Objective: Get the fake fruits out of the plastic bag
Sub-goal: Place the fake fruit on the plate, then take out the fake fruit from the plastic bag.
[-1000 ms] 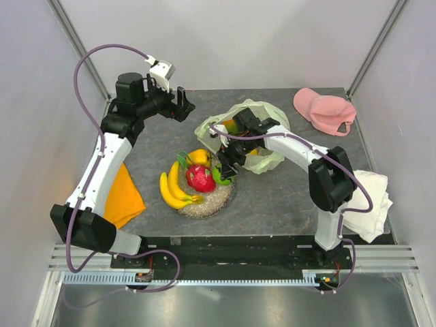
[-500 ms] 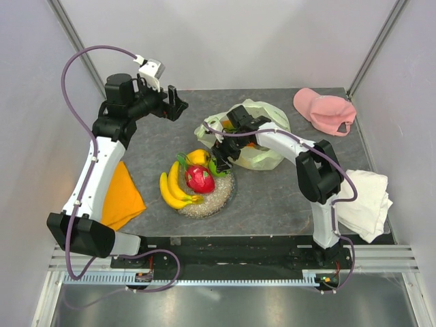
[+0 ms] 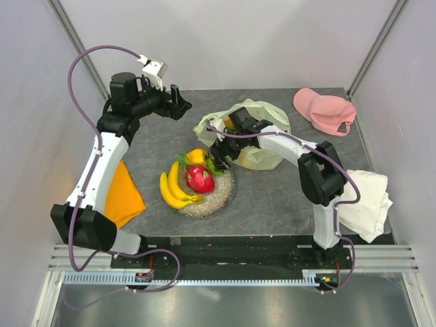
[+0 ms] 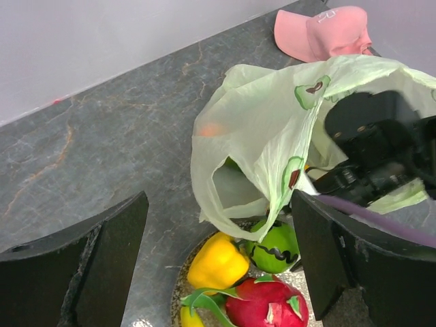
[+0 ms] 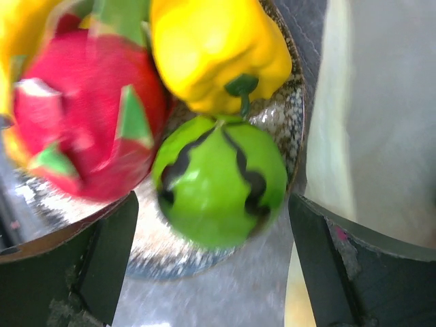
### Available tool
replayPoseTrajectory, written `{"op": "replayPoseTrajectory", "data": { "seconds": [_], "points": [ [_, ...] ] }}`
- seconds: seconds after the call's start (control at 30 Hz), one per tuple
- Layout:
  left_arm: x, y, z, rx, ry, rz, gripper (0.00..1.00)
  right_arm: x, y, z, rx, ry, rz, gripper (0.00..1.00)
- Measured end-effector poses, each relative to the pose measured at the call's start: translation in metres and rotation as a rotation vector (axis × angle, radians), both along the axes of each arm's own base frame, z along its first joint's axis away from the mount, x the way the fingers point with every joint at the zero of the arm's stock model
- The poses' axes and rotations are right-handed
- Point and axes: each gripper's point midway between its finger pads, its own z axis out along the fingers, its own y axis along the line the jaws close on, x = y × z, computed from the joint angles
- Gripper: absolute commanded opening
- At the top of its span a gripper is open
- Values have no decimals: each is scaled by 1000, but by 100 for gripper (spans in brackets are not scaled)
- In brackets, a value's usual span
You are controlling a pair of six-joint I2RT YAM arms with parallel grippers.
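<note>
The plastic bag (image 3: 267, 116) lay at the far middle of the table (image 3: 286, 197), its mouth turned left towards the plate (image 3: 204, 210), and an orange shape (image 4: 208, 129) showed through its film in the left wrist view, so I judged that at least one fruit remained inside. Just near and left of the bag, the green round fruit (image 5: 218, 180) rested on the plate's right rim, touching the yellow fruit (image 5: 211, 51) and beside the dragon fruit (image 5: 82, 129); the banana bunch (image 3: 172, 191) occupied the plate's left side. The right gripper (image 5: 211, 204) hung directly over the green fruit with its fingers spread clear of it on both sides. A second earlier those fingers had stood narrower about the same fruit, so I read this as the release that had just been made: one more fruit delivered. The right arm had also reached slightly farther forward and left. The left gripper (image 4: 218, 204), released and empty, hovered at the far left facing the bag. A pink cap (image 3: 323, 109), a white cloth (image 3: 368, 201) and an orange cloth (image 3: 122, 194) lay well apart from the work.
</note>
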Motion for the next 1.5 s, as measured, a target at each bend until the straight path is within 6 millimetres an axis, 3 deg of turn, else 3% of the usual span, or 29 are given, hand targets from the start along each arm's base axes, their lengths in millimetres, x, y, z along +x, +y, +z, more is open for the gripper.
{"op": "replayPoseTrajectory", "data": {
  "seconds": [0.1,0.3,0.4,0.43,0.5,0.63,0.73,0.83,0.93,1.13,1.37,1.47,1.5],
  "points": [
    [3,-2,-2,-15,11,-3,92,-3,-11,32,25,-5,-18,98],
    [8,-6,-6,-27,25,-13,92,3,-36,145,167,-134,-72,98],
    [12,-7,-7,-31,29,-13,92,7,-47,173,173,-220,-105,92],
    [12,-7,-7,-33,30,-13,92,11,-51,173,152,-240,-125,85],
    [13,-7,-6,-35,31,-14,92,22,-56,161,101,-257,-161,81],
    [13,-8,-4,-37,26,-16,92,55,-71,104,-52,-222,-246,75],
    [13,-8,-4,-37,26,-17,92,73,-85,54,-161,-163,-294,80],
    [13,-8,-4,-37,26,-17,92,87,-97,24,-238,-131,-344,87],
    [13,-8,-4,-37,26,-17,92,104,-108,16,-273,-134,-420,91],
    [8,-7,-7,-36,33,-17,92,129,-116,28,-242,-151,-552,92],
    [6,-7,-7,-35,35,-17,92,131,-116,-6,-264,-83,-583,91],
    [6,-7,-7,-35,34,-16,92,128,-117,-17,-280,-62,-580,83],
    [6,-7,-7,-35,34,-16,92,127,-118,-18,-284,-59,-577,74]
  ]
}}
